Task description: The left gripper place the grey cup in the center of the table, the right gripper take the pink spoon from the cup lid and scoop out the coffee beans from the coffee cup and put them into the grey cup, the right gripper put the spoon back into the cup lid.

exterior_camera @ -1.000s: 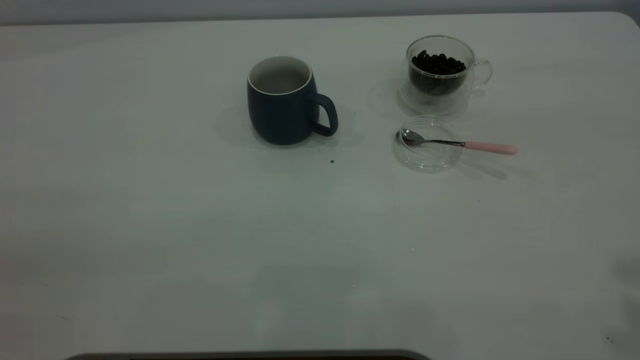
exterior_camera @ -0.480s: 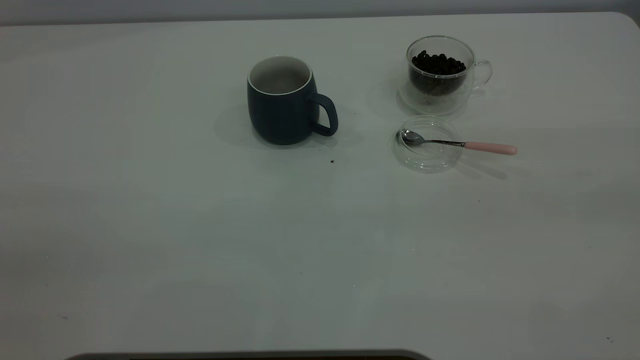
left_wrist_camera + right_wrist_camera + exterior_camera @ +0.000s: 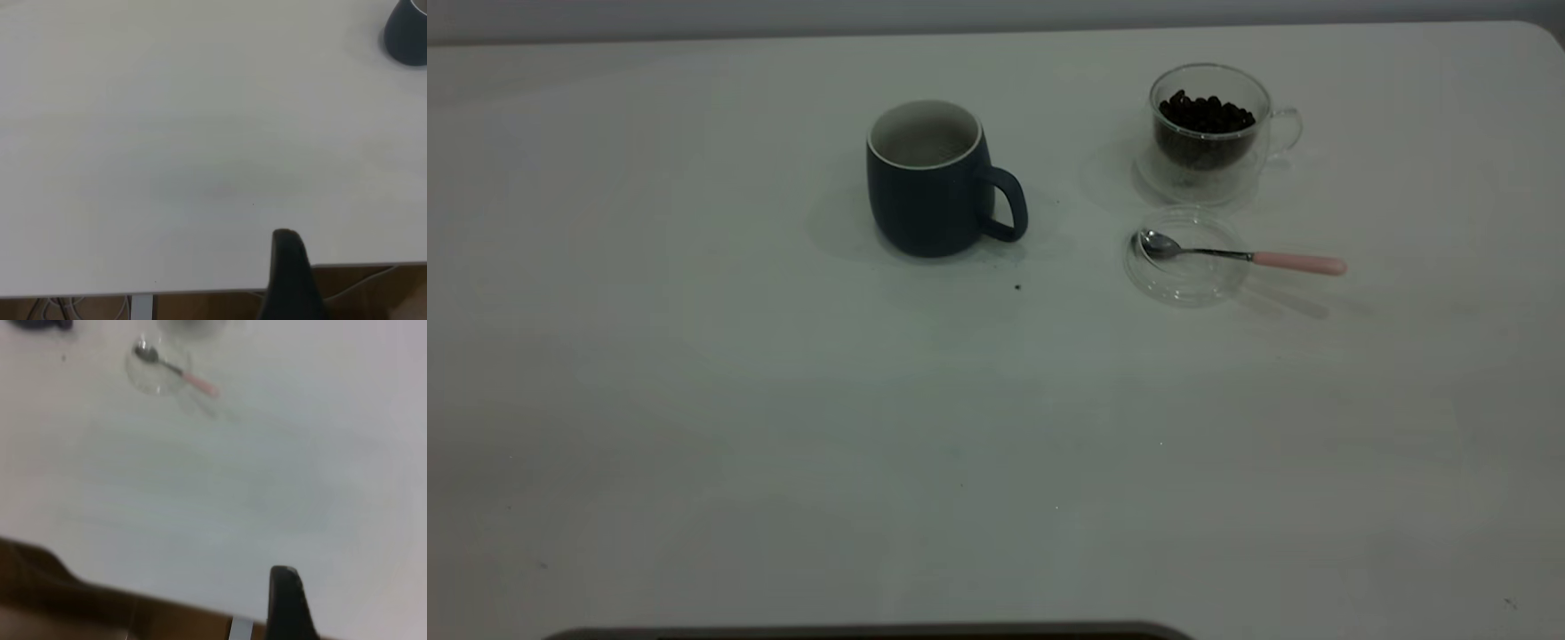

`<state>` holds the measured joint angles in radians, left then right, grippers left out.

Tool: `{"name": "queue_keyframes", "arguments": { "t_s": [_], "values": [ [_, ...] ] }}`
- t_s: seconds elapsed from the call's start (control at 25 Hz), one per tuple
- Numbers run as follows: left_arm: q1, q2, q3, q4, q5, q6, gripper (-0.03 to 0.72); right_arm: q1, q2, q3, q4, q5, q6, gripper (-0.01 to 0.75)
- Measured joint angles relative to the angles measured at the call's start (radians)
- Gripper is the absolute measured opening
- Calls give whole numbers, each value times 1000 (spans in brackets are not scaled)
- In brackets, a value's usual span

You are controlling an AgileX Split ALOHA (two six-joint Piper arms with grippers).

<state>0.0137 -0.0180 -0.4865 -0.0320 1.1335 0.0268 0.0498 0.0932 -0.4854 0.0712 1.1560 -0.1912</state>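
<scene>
Exterior view: neither arm in frame, only the table (image 3: 694,400) and the task items. Grey cup (image 3: 927,180) upright, slightly left of center toward the far edge, handle pointing to 3 o'clock, inside looks off-white, contents hard to make out. Tiny dark speck (image 3: 1017,287) on the table at about 5 o'clock from the cup. Coffee cup (image 3: 1209,133) stands at 3 o'clock from the grey cup, well apart, thin handle at its 3 o'clock, coffee beans (image 3: 1206,114) heaped inside. Cup lid (image 3: 1184,276) lies flat just beside the coffee cup at its 6 o'clock; edges faint, clear glass on white. Pink spoon (image 3: 1240,256) rests with the metal bowl inside the lid and the pink handle sticking out over the rim toward 3 o'clock.

Left wrist view: left gripper (image 3: 288,277) shows as one dark finger at the table's edge, rest cut off; cannot tell whether it is spread or closed, nothing seen in it. Grey cup only a cropped dark sliver at the frame corner.

Right wrist view: right gripper (image 3: 288,603) likewise one dark finger at the table's edge, cannot tell its state. Lid and spoon blurred, well apart from it; coffee cup cut off at the frame edge.
</scene>
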Motion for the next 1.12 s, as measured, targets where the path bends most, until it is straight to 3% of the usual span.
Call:
{"name": "queue_keyframes", "arguments": {
  "t_s": [1.12],
  "values": [
    [0, 0, 0, 0, 0, 2, 567, 0, -65, 13, -44, -27, 42, 541]
  ]
}}
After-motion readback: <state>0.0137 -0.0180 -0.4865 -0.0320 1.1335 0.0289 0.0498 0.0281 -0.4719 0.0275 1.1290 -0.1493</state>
